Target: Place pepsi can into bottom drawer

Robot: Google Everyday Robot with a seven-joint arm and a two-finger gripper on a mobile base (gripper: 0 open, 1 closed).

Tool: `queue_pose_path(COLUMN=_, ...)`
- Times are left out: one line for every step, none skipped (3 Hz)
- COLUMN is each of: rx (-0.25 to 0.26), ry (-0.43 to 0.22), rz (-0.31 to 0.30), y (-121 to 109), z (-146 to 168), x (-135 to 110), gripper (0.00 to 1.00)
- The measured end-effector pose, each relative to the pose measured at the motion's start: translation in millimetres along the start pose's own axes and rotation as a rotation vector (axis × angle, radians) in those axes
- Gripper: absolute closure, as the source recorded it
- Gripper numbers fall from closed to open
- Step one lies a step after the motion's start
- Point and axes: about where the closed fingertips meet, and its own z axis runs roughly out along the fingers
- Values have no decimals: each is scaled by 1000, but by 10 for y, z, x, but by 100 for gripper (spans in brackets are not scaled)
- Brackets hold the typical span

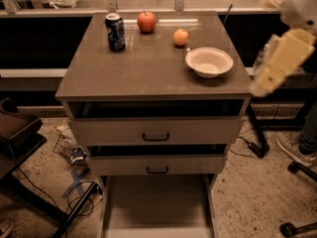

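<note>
Camera view | pepsi can [115, 32] rear-left | gripper [261, 87] beyond right edge | bottom drawer [157, 205] open

Arm [286, 56] at frame right: boxy cream-yellow gripper finger, flat faces, squared edges, narrowing toward its lower end. Above it a rounded white joint housing [303, 4], smooth shell. Gripper [259, 88] is the cream-yellow finger and the other finger above it, just off the cabinet [148, 78] top's right edge; motion-blurred, surface detail unreadable
</note>
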Motion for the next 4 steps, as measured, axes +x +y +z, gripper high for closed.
queue_pose_path(rx=84, ry=-266, rz=36, y=-512, z=15, x=-398, gripper=0)
queue_pose_path(rx=120, ry=-534, rz=52, y=-789, z=170, x=-791, gripper=0)
queue_pose_path(rx=169, ry=-791, rz=75, y=-908, z=284, x=-1501, gripper=0)
queue_pose_path(rx=212, ry=-795, rz=88, y=-1018, z=220, x=-1514, gripper=0)
